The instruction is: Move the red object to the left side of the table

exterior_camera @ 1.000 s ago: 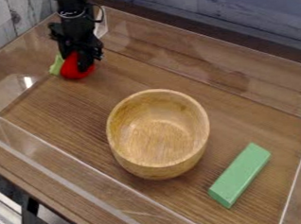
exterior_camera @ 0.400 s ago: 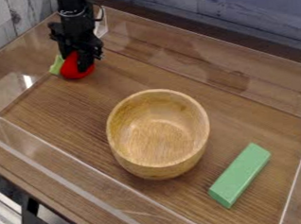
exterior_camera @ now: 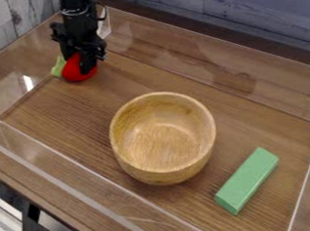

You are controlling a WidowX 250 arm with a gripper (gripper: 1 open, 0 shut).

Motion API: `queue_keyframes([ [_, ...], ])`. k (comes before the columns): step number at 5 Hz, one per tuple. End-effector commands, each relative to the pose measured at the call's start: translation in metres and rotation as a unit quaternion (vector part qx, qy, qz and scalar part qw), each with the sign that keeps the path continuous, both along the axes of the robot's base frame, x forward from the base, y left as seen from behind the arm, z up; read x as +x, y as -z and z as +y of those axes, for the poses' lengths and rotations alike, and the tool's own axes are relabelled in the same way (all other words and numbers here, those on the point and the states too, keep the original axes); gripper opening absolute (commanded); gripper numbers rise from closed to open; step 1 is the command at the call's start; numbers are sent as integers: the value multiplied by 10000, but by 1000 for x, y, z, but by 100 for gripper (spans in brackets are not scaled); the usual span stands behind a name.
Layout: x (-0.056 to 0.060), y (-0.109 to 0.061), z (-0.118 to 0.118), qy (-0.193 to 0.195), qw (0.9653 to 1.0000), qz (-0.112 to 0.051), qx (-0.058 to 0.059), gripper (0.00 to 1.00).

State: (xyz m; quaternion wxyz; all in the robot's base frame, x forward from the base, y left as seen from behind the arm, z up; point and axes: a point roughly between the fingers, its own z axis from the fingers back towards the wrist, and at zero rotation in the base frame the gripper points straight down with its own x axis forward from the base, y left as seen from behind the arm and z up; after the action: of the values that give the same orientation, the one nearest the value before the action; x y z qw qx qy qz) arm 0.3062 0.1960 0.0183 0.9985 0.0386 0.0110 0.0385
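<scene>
A long green rectangular block [exterior_camera: 247,180] is lying closest to the camera, near the right front corner of the dark wood-grain table [exterior_camera: 67,132], angled so that one end is pointing toward the right acrylic wall [exterior_camera: 309,178]. Just beside it to the left, but not touching it, a round wooden bowl [exterior_camera: 163,137] is sitting upright near the middle of the tabletop, its hollow showing nothing inside. Well beyond the bowl, in the far left corner area, the small red toy fruit [exterior_camera: 77,70] is resting on the table surface, with its light-green leaf piece [exterior_camera: 58,68] sticking out on its left side. The black gripper [exterior_camera: 79,59] is pointing straight down over it, its fingers pressing in on the top of the red toy fruit and pinching it.
</scene>
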Motion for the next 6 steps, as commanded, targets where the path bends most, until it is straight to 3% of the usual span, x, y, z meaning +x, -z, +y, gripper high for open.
queue_keyframes([
  [1,-6,5,2,-38,9998,147,-89,0],
  [6,-6,3,0,-73,9989,365,-283,0],
])
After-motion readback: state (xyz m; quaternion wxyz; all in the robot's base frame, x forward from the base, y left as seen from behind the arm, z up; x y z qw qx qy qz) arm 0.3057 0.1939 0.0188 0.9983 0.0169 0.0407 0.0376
